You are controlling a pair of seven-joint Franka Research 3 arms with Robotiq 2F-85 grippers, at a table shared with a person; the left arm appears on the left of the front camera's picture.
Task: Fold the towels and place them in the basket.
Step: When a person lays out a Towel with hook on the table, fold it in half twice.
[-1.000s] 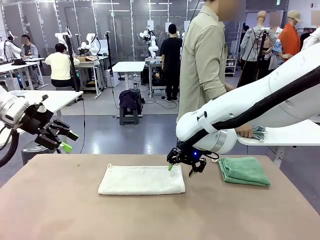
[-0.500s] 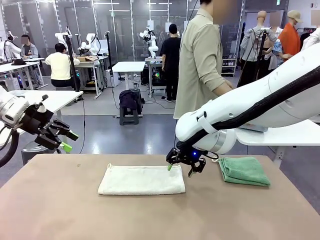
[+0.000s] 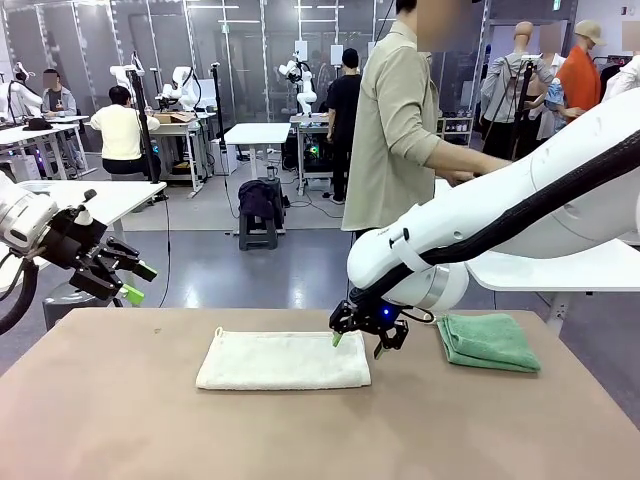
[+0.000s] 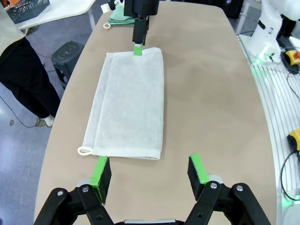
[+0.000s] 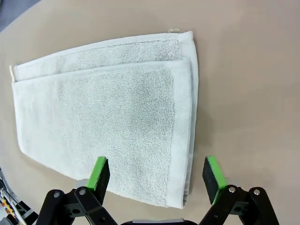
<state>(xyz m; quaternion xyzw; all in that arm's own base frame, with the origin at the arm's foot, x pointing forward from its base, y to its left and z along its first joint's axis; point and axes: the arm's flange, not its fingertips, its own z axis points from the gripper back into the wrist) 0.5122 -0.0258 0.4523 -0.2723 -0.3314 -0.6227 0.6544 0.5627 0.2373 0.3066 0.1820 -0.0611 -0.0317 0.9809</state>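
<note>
Front view: your right hand (image 3: 357, 343), fingers spread, hovers at the cream-white terry towel (image 3: 284, 360)'s near short end on the bench (image 3: 120, 420); left hand (image 3: 138, 281) spread, well apart.
Right wrist view: towel directly beneath, long axis running away.

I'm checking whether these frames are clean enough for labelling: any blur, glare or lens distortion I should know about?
Front view: sharp and evenly lit, with soft shadows under the cream towel and green towel. Left wrist view: wide-angle bend curves the table edges. Right wrist view: terry texture crisp, no glare, right gripper in focus.
</note>
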